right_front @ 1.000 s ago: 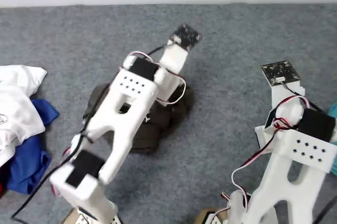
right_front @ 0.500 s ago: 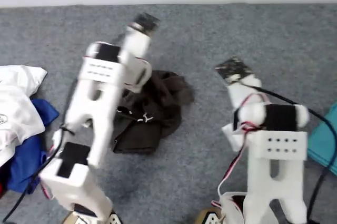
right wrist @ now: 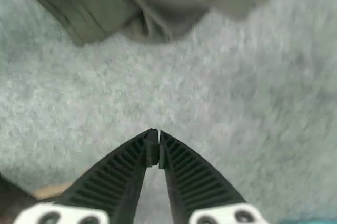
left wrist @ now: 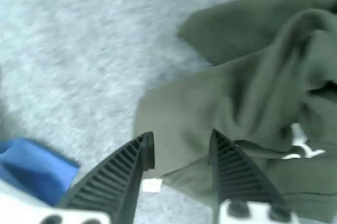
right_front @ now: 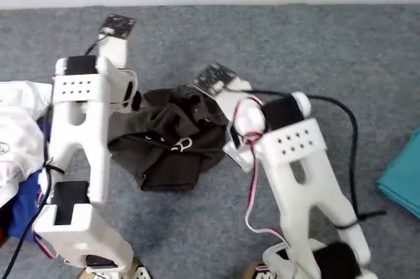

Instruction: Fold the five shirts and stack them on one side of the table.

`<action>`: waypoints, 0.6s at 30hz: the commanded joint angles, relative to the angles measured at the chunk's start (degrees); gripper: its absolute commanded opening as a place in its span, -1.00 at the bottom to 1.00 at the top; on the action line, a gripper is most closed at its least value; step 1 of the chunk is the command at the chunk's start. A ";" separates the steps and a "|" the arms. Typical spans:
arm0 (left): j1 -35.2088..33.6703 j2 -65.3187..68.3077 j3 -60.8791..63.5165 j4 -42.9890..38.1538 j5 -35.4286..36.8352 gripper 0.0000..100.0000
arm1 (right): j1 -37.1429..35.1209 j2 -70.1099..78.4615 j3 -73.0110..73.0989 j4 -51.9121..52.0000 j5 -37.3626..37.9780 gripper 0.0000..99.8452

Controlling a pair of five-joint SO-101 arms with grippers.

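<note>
Centrally, item one: left gripper (left wrist: pixel 179 147), jaws parted to a moderate gap, nothing between them. It is poised over the edge of the dark shirt (right_front: pixel 172 140) on the side facing the blue shirt (left wrist: pixel 31 167); whether the tips touch the cloth cannot be told. A small white tag (left wrist: pixel 151 184) lies at the shirt's edge just beside one finger. Item two: right gripper (right wrist: pixel 155 142), tips pressed together and holding nothing. It sits above bare grey table (right_front: pixel 315 49), near the opposite edge of the dark shirt but apart from it. Item three: dark shirt, olive-brown, crumpled in a loose heap at the middle of the table between the two arms. A pale label (right_front: pixel 182 142) faces up near its centre. The bunched, rumpled end lies toward the far edge of the table, and a flatter, squarer end lies toward the arm bases. The long axis thus seems to run near-to-far with a slight slant, though the creasing makes this uncertain. Item four: white shirts (right_front: pixel 20 125), heaped at the left edge in the high view, with the blue shirt lying partly under and beside them, toward the arm bases. Both are well apart from the dark shirt's centre, with the left arm standing between. Item five: teal shirt (right_front: pixel 401 175), flat at the right edge in the high view, well apart from the rest.
</note>
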State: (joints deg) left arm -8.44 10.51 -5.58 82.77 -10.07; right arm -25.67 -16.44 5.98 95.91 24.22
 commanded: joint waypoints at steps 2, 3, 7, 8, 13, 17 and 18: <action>-5.19 -3.25 -0.13 0.62 -0.53 -0.65 | -3.91 8.75 -12.22 -0.31 -2.90 -0.98; -6.51 -3.25 -0.13 0.62 -0.44 -0.65 | -4.88 10.86 -14.07 -0.31 -4.31 -0.97; -12.31 -3.25 -0.13 0.44 -0.35 -0.65 | -9.27 17.54 -19.87 -0.22 -9.41 -0.78; -13.71 -3.16 -0.13 0.44 -0.35 -0.65 | -10.24 19.03 -21.27 -0.22 -10.73 -0.73; -17.67 -3.16 2.59 0.09 -0.35 -0.65 | -13.93 25.89 -28.75 -0.84 -15.47 -0.70; -17.85 -3.69 6.81 -2.20 -0.53 -0.65 | -15.25 32.22 -34.55 -0.84 -15.74 -0.71; -17.93 -3.69 7.34 -2.73 -0.53 -0.65 | -15.25 33.89 -35.87 -0.84 -15.74 -0.71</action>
State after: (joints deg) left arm -25.93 10.33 0.92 82.07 -10.07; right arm -40.44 15.38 -24.26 95.91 9.19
